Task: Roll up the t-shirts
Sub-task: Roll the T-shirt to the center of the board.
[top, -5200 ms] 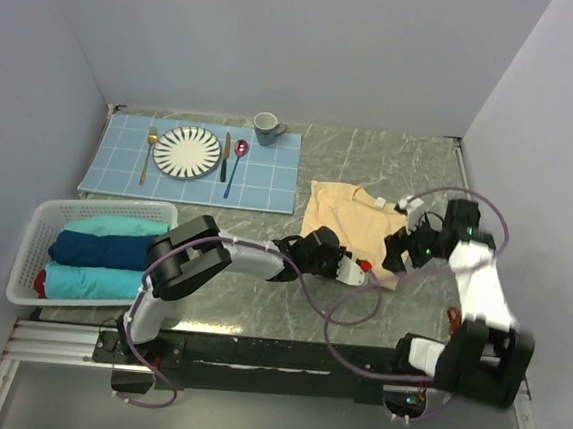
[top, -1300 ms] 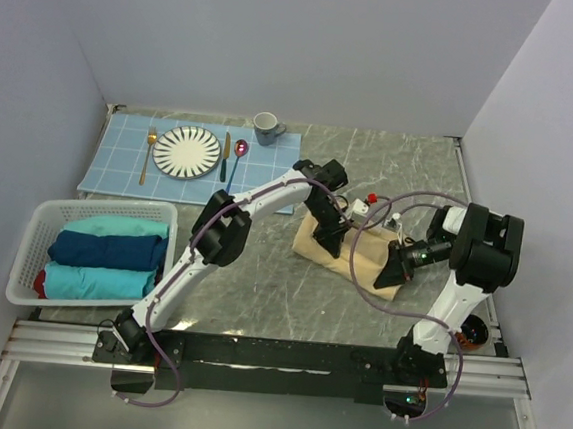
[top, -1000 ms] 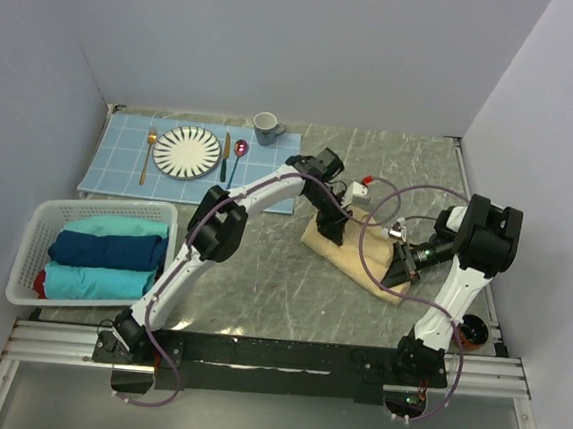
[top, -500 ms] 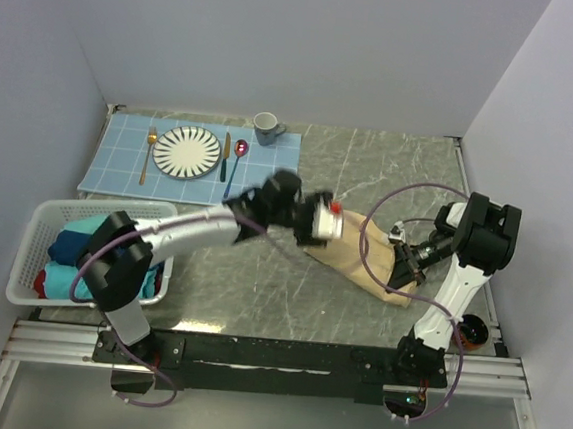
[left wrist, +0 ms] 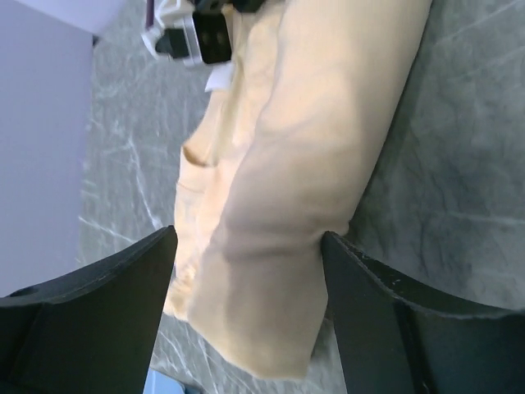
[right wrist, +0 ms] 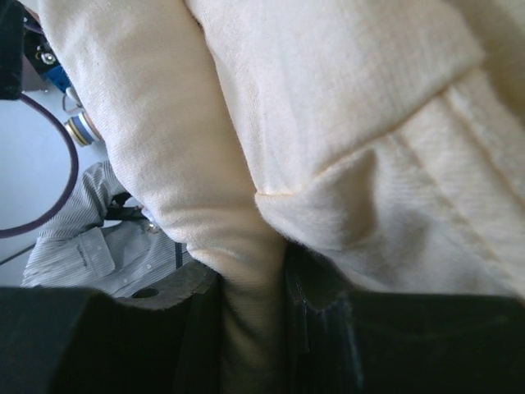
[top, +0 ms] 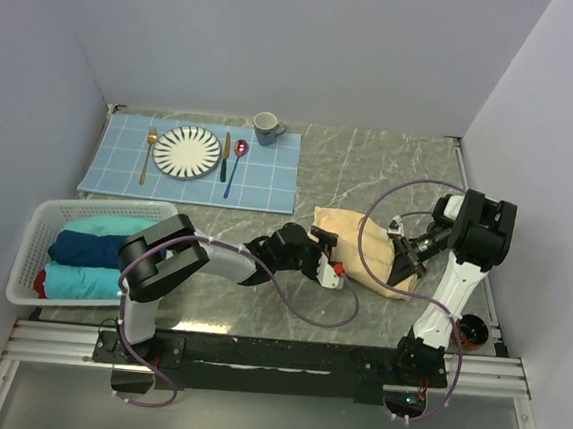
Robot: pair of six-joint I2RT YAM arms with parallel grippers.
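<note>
The pale yellow t-shirt lies as a thick roll on the marble table, right of centre. My left gripper is at the roll's left end. In the left wrist view its jaws stand wide open around the roll, one finger clear of the cloth and the other finger just at its edge. My right gripper is at the roll's right end, shut on a fold of the shirt. The bunched cloth fills most of the right wrist view.
A white basket at the left holds teal, navy and red rolled cloths. At the back lies a blue placemat with a plate, cutlery and a grey mug. Cables loop over the shirt.
My left arm rose a little at the shirt's left end, and its gripper opened. The shirt went from a flat fold to a thicker roll. The right gripper closed on the shirt.
</note>
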